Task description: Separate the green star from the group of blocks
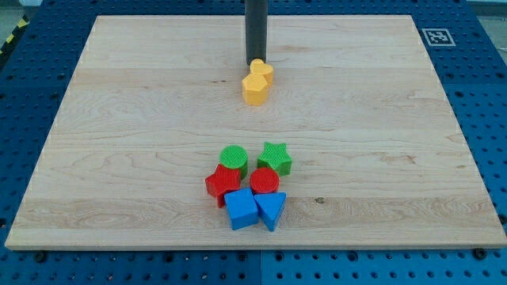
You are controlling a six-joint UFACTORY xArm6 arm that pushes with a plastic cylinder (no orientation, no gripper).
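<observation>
The green star sits at the upper right of a tight group of blocks low in the middle of the wooden board. Next to it on the left is a green round block. Below them are a red star and a red round block, then a blue cube and a blue triangle. My tip is near the view's top, low down right behind two yellow blocks, far above the group.
The two yellow blocks lie close together, one behind the other, above the board's middle. A marker tag is at the board's top right corner. Blue perforated table surrounds the board.
</observation>
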